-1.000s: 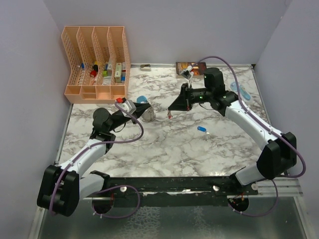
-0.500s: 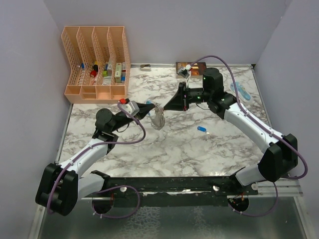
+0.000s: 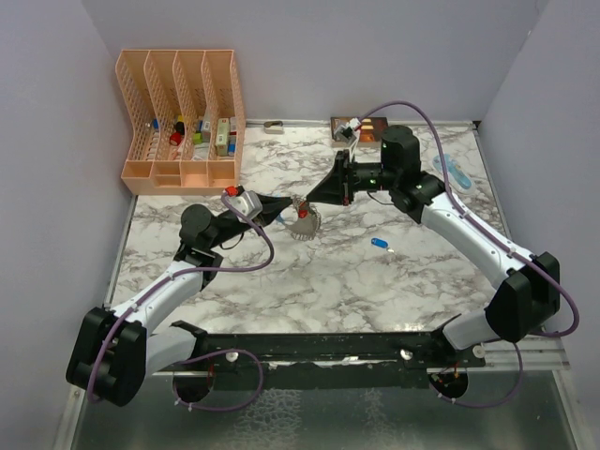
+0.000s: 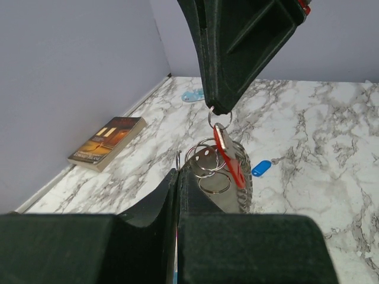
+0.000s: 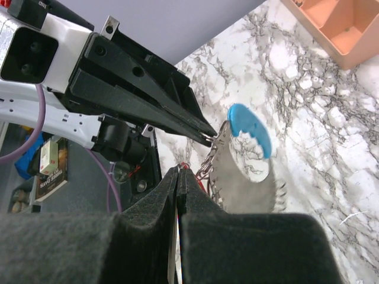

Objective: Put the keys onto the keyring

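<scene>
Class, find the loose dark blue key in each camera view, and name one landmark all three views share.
Top external: dark blue key on the table, right of centre.
Left wrist: on the table, right of the keyring.
Right wrist: not in view.
Shared landmark: the keyring.

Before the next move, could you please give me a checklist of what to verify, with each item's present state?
1. Grip of left gripper on keyring: ok, shut on it.
2. Grip of right gripper on red key: ok, shut on its small ring.
3. Lift of keyring off table: ok, it hangs in the air.
4. Threading of red key onto keyring: cannot tell; it hangs across the rings.
5. Place of blue key: not ok; it lies on the table, off the keyring.
</scene>
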Robot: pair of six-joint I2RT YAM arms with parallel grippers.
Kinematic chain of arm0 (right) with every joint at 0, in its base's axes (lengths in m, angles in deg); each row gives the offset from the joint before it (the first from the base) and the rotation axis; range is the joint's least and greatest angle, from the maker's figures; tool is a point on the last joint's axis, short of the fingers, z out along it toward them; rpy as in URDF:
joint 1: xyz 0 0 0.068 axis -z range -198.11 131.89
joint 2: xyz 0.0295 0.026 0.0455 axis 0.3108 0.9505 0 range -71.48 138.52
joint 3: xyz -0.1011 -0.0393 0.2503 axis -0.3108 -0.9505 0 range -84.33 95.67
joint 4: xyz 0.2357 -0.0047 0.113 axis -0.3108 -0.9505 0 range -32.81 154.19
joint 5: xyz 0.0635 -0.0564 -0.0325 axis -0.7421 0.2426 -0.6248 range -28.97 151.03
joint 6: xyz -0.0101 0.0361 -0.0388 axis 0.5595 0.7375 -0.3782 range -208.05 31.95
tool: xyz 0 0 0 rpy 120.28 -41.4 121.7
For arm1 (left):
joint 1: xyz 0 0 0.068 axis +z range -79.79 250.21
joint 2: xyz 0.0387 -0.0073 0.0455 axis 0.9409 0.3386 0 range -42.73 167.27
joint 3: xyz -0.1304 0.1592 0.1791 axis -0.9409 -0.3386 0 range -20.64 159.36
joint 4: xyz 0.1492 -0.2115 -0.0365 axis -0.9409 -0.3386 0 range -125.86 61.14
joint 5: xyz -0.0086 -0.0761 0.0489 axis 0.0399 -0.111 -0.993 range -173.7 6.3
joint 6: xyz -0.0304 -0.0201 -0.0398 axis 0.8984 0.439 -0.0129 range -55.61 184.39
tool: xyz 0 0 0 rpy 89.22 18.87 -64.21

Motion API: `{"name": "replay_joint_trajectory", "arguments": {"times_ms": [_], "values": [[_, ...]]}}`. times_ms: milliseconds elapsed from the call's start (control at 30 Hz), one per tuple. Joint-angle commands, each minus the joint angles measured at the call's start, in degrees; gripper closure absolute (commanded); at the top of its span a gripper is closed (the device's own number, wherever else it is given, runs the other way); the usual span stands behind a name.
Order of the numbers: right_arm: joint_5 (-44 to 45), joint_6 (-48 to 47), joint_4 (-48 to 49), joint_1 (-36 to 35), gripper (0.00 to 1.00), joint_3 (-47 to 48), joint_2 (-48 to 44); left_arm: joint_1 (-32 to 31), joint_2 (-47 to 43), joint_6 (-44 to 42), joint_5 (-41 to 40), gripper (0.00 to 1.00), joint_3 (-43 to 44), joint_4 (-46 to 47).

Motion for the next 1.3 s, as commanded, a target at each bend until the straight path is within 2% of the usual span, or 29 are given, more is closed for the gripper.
{"name": "replay_joint_trajectory", "arguments": {"times_ms": [0, 267, 533, 700, 867, 1267], "values": [[1.99, -2.13, -0.46, -0.33, 0.99, 3.01, 0.81, -0.53, -0.69, 1.71, 2.34, 1.00, 2.03, 3.96], [1.57, -1.55, 0.36, -0.50, 0.99, 4.33, 2.28, -1.29, -0.42, 0.89, 1.24, 1.00, 2.07, 3.64], [7.24, -7.39, -7.79, -0.41, 0.99, 7.63, 0.08, -1.29, -1.07, 0.80, 1.28, 1.00, 1.33, 4.06], [8.52, -8.93, -9.87, -0.33, 0.99, 7.25, 0.12, -1.29, -1.75, 2.61, 3.22, 1.00, 0.30, 7.38], [8.00, -8.58, -7.59, -0.37, 0.99, 4.30, -0.12, -1.29, -2.04, 6.51, 4.22, 1.00, 0.29, 9.99], [5.83, -4.15, -3.00, -1.86, 0.99, 4.07, -0.68, -1.65, -1.39, 4.79, -0.47, 1.00, 1.37, 5.63]]}}
